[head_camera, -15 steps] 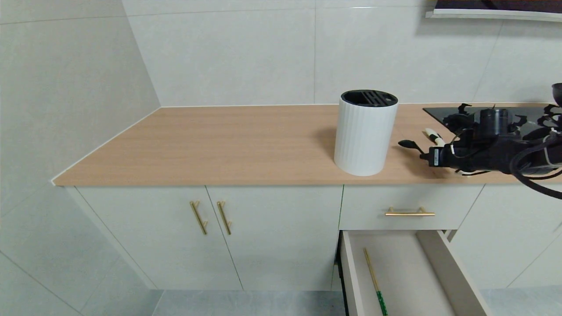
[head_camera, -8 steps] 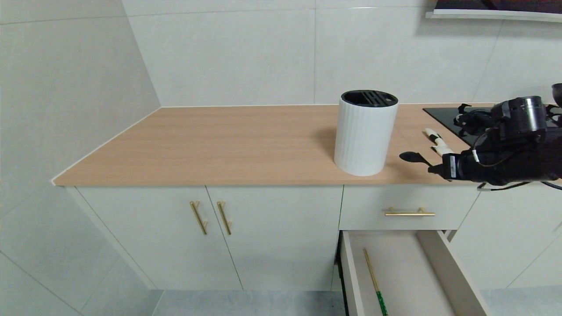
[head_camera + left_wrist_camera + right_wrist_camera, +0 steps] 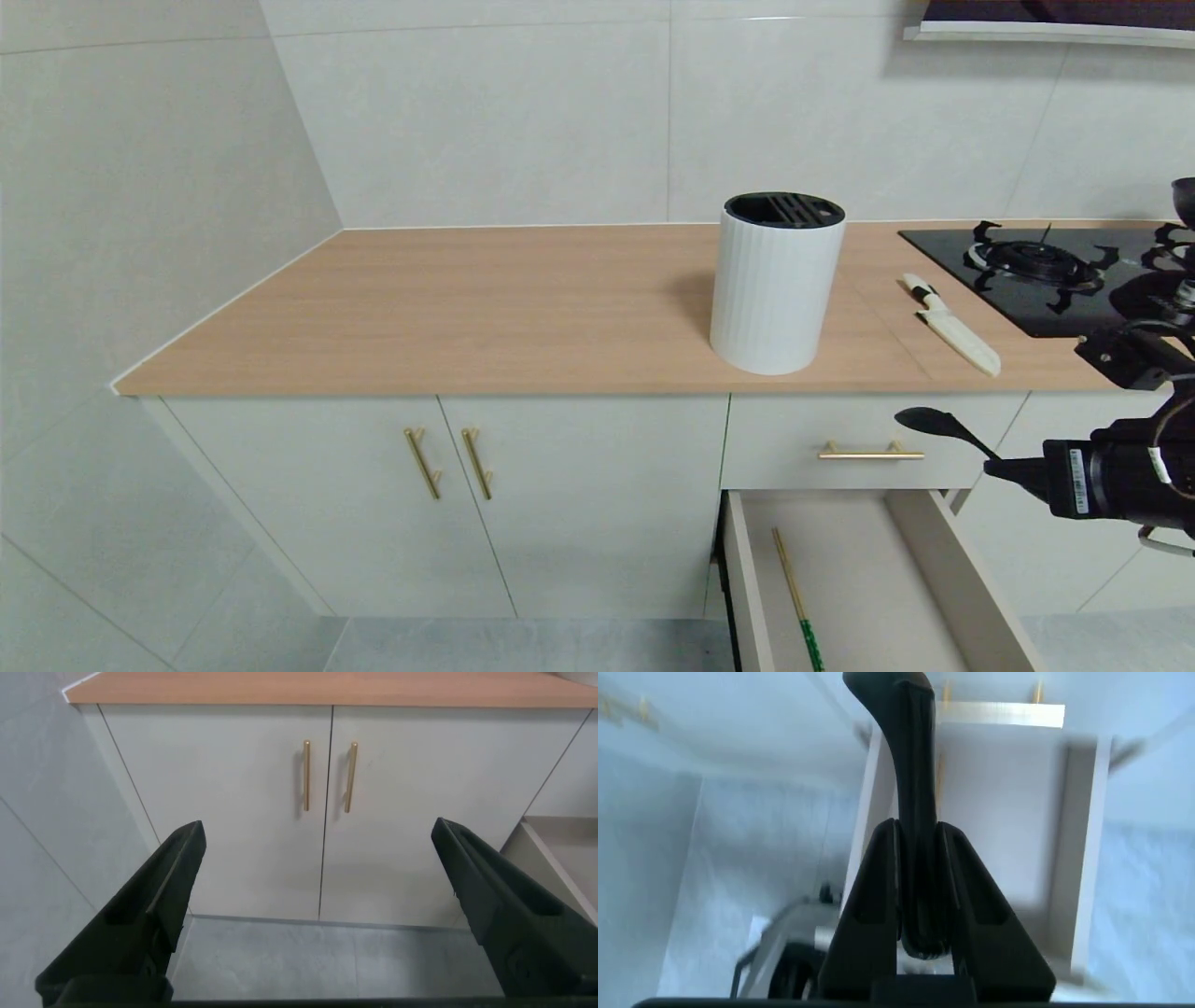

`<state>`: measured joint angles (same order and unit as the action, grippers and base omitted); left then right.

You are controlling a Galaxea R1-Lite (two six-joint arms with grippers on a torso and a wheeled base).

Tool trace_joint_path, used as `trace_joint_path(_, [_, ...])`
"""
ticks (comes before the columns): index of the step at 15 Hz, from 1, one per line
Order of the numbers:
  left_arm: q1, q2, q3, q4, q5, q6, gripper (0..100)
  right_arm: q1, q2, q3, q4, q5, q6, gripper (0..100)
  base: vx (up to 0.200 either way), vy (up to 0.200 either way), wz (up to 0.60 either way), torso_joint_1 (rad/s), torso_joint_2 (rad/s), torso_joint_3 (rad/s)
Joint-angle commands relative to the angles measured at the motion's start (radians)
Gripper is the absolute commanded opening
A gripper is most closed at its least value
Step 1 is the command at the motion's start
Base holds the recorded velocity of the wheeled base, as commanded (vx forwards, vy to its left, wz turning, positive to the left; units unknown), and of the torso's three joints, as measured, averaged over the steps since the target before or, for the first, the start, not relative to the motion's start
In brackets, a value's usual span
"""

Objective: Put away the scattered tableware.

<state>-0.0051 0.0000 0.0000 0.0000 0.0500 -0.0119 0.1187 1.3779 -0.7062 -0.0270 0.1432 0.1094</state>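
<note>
**Me:** Above my right gripper [image 3: 1004, 464], and running far off to its left, is the wooden countertop [image 3: 467, 308]. Under that are the double cupboard doors [image 3: 327, 812]. My left gripper [image 3: 318, 859] faces them, spread wide and holding nothing.

**Other:** And below the right one?

**Me:** The open drawer [image 3: 943, 569], pulled out beneath it.

**Other:** What's on the counter?

**Me:** Up and left of the right gripper is a ribbed white holder [image 3: 775, 289] with a black slotted top. Above the gripper and farther back is a black hob [image 3: 1036, 261]. Between the two, a white-bladed knife [image 3: 952, 327] lies flat.

**Other:** What's the right gripper doing?

**Me:** It's clenched on the handle of a black spoon [image 3: 934, 425]. The bowl juts out past the fingertips, in the air below counter level, above the drawer.

**Other:** Anything in the drawer?

**Me:** Chopsticks [image 3: 794, 588] with green ends, along its left side, down and left of the gripper.

**Other:** Any writing?

**Me:** A white barcode label [image 3: 1078, 481] just behind the fingers. Its print is too small to read.
</note>
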Motion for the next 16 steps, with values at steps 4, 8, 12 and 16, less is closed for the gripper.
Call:
trace_joint_path(4, [-0.001, 0.000, 0.000, 0.000, 0.001, 0.000, 100, 0.006, 0.026, 0.043, -0.025, -0.008, -0.004, 0, 0.000, 0.000, 0.00, 0.000, 0.00, 0.000])
trace_joint_path(8, [0.001, 0.000, 0.000, 0.000, 0.001, 0.000, 100, 0.001, 0.086, 0.062, -0.093, -0.011, -0.005, 0, 0.000, 0.000, 0.00, 0.000, 0.00, 0.000])
trace_joint_path(12, [0.001, 0.000, 0.000, 0.000, 0.001, 0.000, 100, 0.001, 0.121, 0.060, -0.094, -0.031, -0.004, 0, 0.000, 0.000, 0.00, 0.000, 0.00, 0.000])
trace_joint_path(16, [0.001, 0.000, 0.000, 0.000, 0.001, 0.000, 100, -0.001, 0.162, 0.062, -0.114, -0.033, -0.004, 0, 0.000, 0.000, 0.00, -0.165, 0.38, 0.214])
